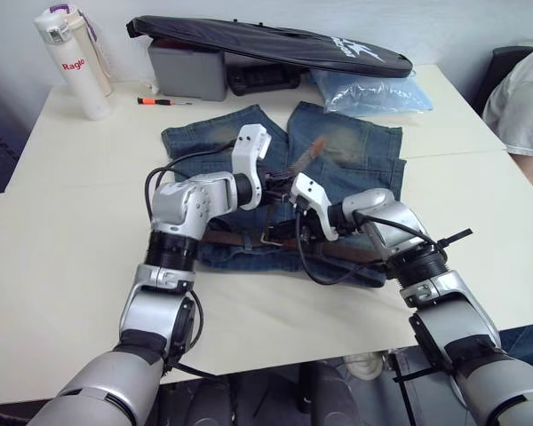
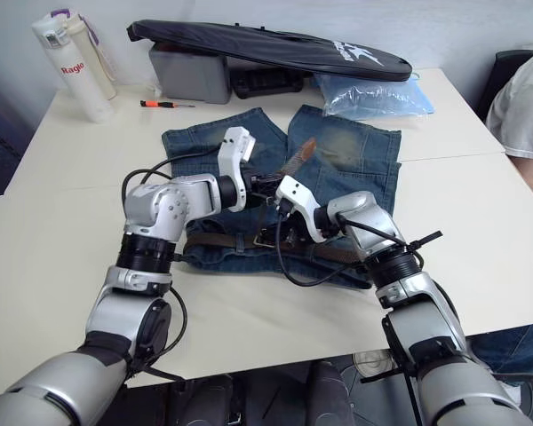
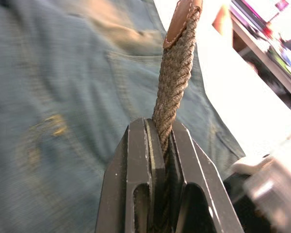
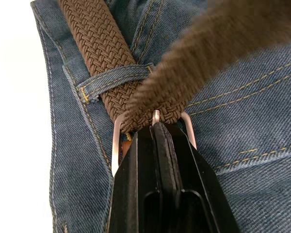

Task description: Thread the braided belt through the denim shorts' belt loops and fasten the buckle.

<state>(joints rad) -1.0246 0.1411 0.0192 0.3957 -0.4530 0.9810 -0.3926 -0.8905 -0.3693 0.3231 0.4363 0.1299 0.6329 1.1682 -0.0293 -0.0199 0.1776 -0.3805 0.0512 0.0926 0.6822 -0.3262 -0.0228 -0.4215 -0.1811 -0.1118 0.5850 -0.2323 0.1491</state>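
We're looking down on a cream table [image 1: 62, 266], a person's white sleeve [image 1: 524, 98] at three o'clock by the edge. At eleven o'clock stands a white bottle [image 1: 73, 62]; at twelve lies a long black bag [image 1: 275, 42] over a grey case [image 1: 188, 71], with a pale blue plastic bag [image 1: 369, 91] just beside it and an orange screwdriver [image 1: 155, 101] near the case. Dead centre lie the denim shorts [image 1: 351, 146], legs pointing to twelve, waistband towards six. The braided belt [image 1: 231, 238] runs along that waistband. Our left gripper [image 1: 274, 188] and right gripper [image 1: 300, 232] meet at the middle of the waist, and the belt's tail [image 1: 306, 155] rises from there towards one o'clock.

Over to the left wrist: the left gripper [image 3: 164, 141] is clamped on the woven strap, which stands up between the black fingers [image 3: 138, 160], its leather tip [image 3: 180, 17] at the top, blurred denim behind.

Right wrist now: the right gripper [image 4: 155, 127] is closed tight at the silver buckle [image 4: 116, 141], the prong right at its fingertips. The belt passes under one of the belt loops [image 4: 114, 77] just beyond the buckle, and the tail comes up through the frame.
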